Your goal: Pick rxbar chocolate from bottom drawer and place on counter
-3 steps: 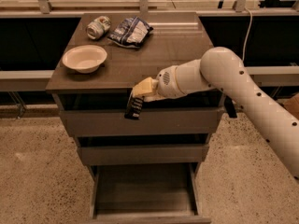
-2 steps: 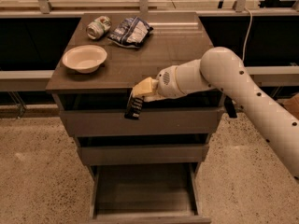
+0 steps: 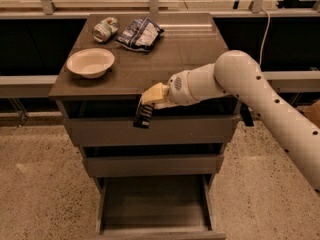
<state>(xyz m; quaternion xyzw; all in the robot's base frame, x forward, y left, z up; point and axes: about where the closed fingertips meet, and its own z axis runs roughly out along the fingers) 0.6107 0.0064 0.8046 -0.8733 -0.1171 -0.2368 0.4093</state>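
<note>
My gripper (image 3: pixel 148 102) is shut on the rxbar chocolate (image 3: pixel 144 115), a slim black bar with white lettering. The bar hangs down from the fingers in front of the top drawer, just below the front edge of the counter (image 3: pixel 165 59). The white arm reaches in from the right. The bottom drawer (image 3: pixel 154 209) is pulled open below, and its tray looks empty.
On the counter stand a white bowl (image 3: pixel 90 62) at the front left, a crushed can (image 3: pixel 105 29) at the back left and a blue-white snack bag (image 3: pixel 140 33) at the back middle. The two upper drawers (image 3: pixel 152 149) are shut. Speckled floor lies around the cabinet.
</note>
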